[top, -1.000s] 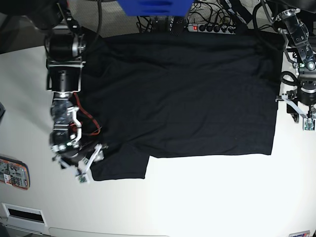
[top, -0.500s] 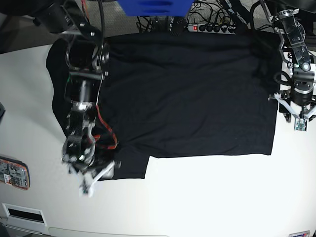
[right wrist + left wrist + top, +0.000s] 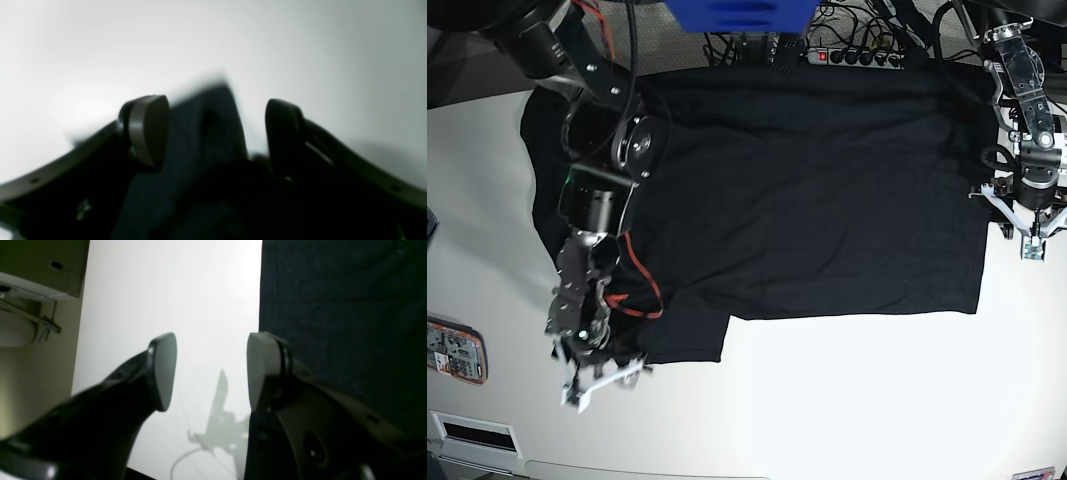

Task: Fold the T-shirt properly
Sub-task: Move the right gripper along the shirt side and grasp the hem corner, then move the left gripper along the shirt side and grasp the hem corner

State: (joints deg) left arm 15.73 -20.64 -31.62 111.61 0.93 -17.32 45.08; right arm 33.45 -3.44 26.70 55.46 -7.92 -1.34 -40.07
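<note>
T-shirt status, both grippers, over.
Left gripper open, at T-shirt's side edge. Right gripper open over sleeve corner. T-shirt flat, unfolded. Nothing in the way.

Bright overhead light, table point(image 3: 847, 400) blown out w/ glare below T-shirt point(image 3: 807, 190), right wrist view heavily blurred, left wrist view sharper, crisp arm shadow beside shirt edge, base corners dim.
</note>
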